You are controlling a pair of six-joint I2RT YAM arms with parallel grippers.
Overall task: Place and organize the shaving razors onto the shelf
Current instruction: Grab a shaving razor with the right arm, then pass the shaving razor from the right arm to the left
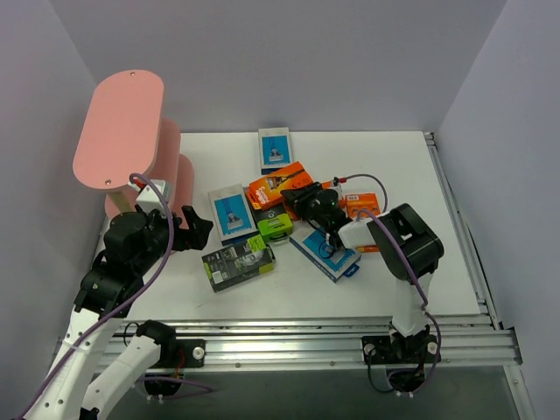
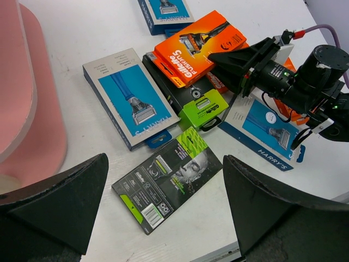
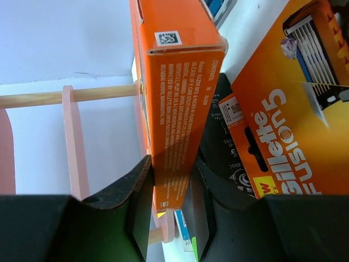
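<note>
- Basically, the right tool [image 3: 170,203] was clamped on the thin edge of an orange pack [image 3: 177,103], with a finger pressed against each side. Gripping the narrow edge probably let it lift that pack out of the heap without dragging its neighbours.
- The held pack was nearly flat, broad face up, just beside a second orange pack [image 3: 294,125]. This looked like the pick step, with placing not yet begun.
- The left tool [image 1: 197,227] had its jaws wide apart and held nothing. It hung well above the desk [image 1: 385,157], between the shelf [image 1: 118,131] and the heap. It was likely waiting, or lined up for the black-and-green pack [image 2: 169,188] right below its camera.
- The other razor packs lay on the desk, mostly heaped in the middle:
  - a blue pack [image 2: 128,101] lay flat on the shelf side;
  - a second blue pack [image 2: 264,131] lay under the right arm;
  - a third blue pack [image 1: 276,149] lay apart at the far side;
  - a small green pack [image 2: 204,109] rested on the heap.
- The packs in the heap overlapped, so the top ones had to go first. That probably explained the choice of an orange one.
- The shelf stood at the far left of the desk. No pack showed on the boards in view, and the lower boards were partly hidden.
- The task looked barely started, since every pack in view was off the shelf.
</note>
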